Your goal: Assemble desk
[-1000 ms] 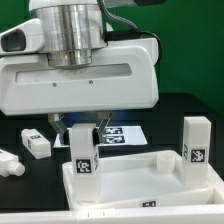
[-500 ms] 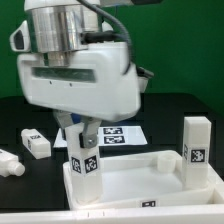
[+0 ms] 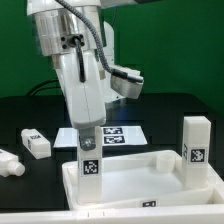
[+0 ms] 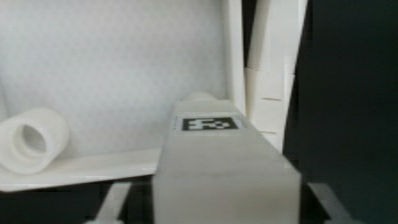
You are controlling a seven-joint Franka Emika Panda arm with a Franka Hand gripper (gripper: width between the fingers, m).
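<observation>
The white rimmed tabletop (image 3: 150, 205) lies flat at the front, and it also shows in the wrist view (image 4: 125, 80). My gripper (image 3: 89, 136) points straight down and is shut on the top of a white tagged leg (image 3: 90, 162). That leg stands upright at the tabletop's corner on the exterior view's left. In the wrist view the leg (image 4: 217, 165) fills the space between my fingers (image 4: 118, 198), and a round socket (image 4: 27, 140) shows beside it. My gripper (image 4: 221, 206) sits low in that view. A second tagged leg (image 3: 195, 146) stands upright at the tabletop's near corner on the exterior view's right.
Two loose white legs (image 3: 35, 143) (image 3: 8, 165) lie on the black table on the exterior view's left. The marker board (image 3: 118, 135) lies flat behind the tabletop. My arm's body rises above the held leg.
My wrist has turned about a quarter turn, from broad face to narrow side toward the camera. The held leg has shifted slightly to the exterior view's right and now shows its tag squarely.
</observation>
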